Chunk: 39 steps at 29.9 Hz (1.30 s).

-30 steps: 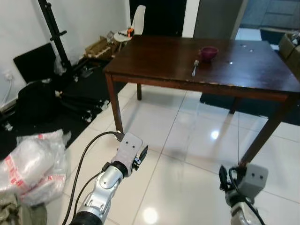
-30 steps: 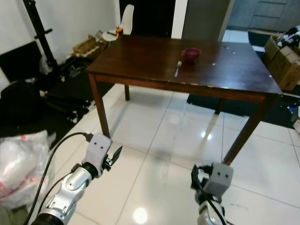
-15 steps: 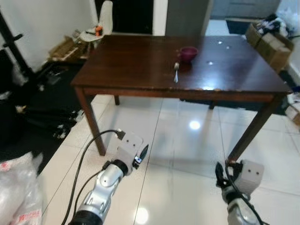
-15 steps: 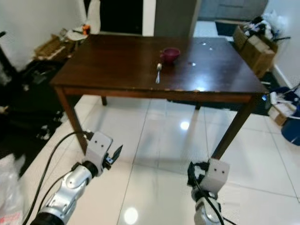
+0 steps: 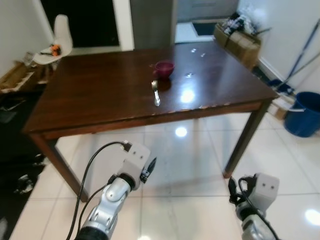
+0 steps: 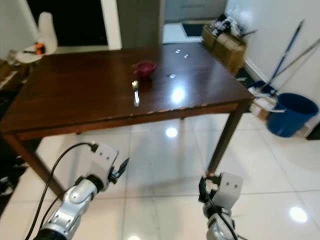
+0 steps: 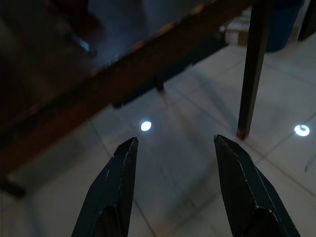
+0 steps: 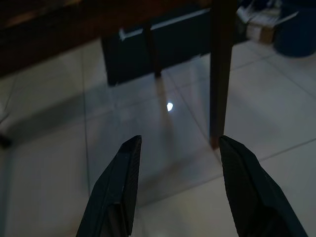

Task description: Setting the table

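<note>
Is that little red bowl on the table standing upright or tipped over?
Upright. The red bowl sits on its base on the dark wooden table with its open rim facing up, just beyond the fork. Whether anything is inside cannot be told.

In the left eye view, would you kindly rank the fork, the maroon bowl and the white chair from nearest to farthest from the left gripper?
1. Fork, on the table near its front edge.
2. Maroon bowl, just behind the fork.
3. White chair, beyond the table's far left corner.

Left gripper hangs low before the table.
</note>
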{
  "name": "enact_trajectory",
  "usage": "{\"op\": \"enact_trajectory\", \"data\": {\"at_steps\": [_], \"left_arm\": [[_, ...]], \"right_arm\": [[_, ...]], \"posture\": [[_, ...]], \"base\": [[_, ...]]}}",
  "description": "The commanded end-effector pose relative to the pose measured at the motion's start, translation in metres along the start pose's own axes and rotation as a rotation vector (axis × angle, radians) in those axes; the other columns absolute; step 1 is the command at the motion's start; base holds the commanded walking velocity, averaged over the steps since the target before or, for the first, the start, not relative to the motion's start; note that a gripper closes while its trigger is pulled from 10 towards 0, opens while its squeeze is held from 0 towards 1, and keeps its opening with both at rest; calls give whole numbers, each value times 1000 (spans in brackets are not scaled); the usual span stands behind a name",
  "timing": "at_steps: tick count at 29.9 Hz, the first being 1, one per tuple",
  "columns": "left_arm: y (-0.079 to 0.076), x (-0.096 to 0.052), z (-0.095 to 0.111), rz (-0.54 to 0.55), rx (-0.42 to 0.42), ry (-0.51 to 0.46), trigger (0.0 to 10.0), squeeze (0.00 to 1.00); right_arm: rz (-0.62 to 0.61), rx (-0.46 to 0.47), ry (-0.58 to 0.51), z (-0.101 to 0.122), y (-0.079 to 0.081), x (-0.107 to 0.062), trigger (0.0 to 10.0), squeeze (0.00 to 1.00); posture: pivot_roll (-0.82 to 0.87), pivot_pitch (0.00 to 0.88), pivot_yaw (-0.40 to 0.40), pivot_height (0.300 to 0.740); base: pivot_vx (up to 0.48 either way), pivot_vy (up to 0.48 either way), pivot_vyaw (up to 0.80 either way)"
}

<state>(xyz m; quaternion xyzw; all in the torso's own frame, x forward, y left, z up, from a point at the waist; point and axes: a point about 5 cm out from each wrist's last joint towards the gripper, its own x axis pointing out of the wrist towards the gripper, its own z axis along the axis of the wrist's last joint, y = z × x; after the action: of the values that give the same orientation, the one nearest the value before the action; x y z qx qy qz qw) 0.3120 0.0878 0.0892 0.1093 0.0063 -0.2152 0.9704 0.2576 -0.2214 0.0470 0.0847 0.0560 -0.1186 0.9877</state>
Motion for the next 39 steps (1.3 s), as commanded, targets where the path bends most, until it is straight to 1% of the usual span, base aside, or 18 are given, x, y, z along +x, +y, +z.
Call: {"op": "enact_trajectory", "data": {"at_steps": [1, 4, 6, 8, 10, 11, 12, 13, 14, 16, 17, 18, 19, 20, 24, 28, 33, 39], "left_arm": [[8, -4, -4, 25, -9, 21, 10000, 0], [9, -1, 3, 33, -15, -5, 10000, 0], [11, 2, 13, 55, -18, -38, 10000, 0], [12, 2, 15, 62, -18, -44, 10000, 0], [20, 3, 21, 118, -21, -66, 10000, 0], [20, 3, 21, 118, -21, -66, 10000, 0], [28, 2, 26, 185, -29, -80, 10000, 0], [34, 1, 27, 220, -35, -83, 10000, 0], [34, 1, 27, 220, -35, -83, 10000, 0], [47, -5, 30, 301, -54, -89, 10000, 0], [47, -5, 30, 301, -54, -89, 10000, 0], [59, -11, 30, 360, -72, -87, 10000, 0], [65, -16, 31, 382, -75, -88, 10000, 0], [65, -16, 31, 382, -75, -88, 10000, 0], [73, -31, 32, 413, -67, -96, 10000, 0], [73, -38, 33, 434, -57, -92, 10000, 0], [72, -41, 35, 439, -45, -87, 10000, 0], [81, -45, 39, 426, -26, -73, 10000, 0]], "right_arm": [[14, 0, 19, -4, 7, -1, 10000, 0], [27, -25, -12, 4, 8, 1, 10000, 0], [67, -59, -63, 18, 13, 6, 10000, 0], [78, -63, -74, 21, 15, 7, 10000, 0], [185, -72, -112, 35, 29, 9, 10000, 0], [185, -72, -112, 35, 29, 9, 10000, 0], [302, -66, -139, 46, 46, 9, 10000, 0], [359, -58, -150, 51, 55, 8, 10000, 0], [359, -58, -150, 51, 55, 8, 10000, 0], [465, -49, -169, 60, 74, 5, 10000, 0], [465, -49, -169, 60, 74, 5, 10000, 0], [542, -55, -181, 65, 90, 2, 10000, 0], [586, -57, -189, 69, 101, 0, 10000, 0], [586, -57, -189, 69, 101, 0, 10000, 0], [669, -51, -211, 77, 127, -3, 10000, 0], [675, -55, -185, 77, 130, 1, 10000, 0], [606, -60, -138, 69, 118, 10, 10000, 0], [592, -54, -110, 66, 116, 18, 10000, 0]], "posture": [[-142, 0, 132, 740], [-141, 0, 132, 740], [-143, 0, 134, 740], [-143, 0, 134, 740], [-143, 0, 136, 740], [-143, 0, 136, 740], [-142, 0, 136, 740], [-142, 0, 136, 740], [-142, 0, 136, 740], [-134, 0, 132, 740], [-134, 0, 132, 740], [-122, 0, 126, 740], [-116, 0, 121, 740], [-116, 0, 121, 740], [-80, 0, 91, 740], [-48, 0, 68, 740], [-15, 0, 58, 740], [21, 0, 49, 740]], "base": [[480, 0, 0], [480, 0, 0], [480, 0, 0], [480, 0, 0], [480, 0, 0], [480, 0, 0], [480, 0, 0], [480, 0, 0], [480, 0, 0], [480, 0, 0], [480, 0, 0], [480, 0, 0], [480, 0, 0], [480, 0, 0], [480, 0, 0], [480, 0, 0], [474, 0, 0], [456, 0, 0]]}}
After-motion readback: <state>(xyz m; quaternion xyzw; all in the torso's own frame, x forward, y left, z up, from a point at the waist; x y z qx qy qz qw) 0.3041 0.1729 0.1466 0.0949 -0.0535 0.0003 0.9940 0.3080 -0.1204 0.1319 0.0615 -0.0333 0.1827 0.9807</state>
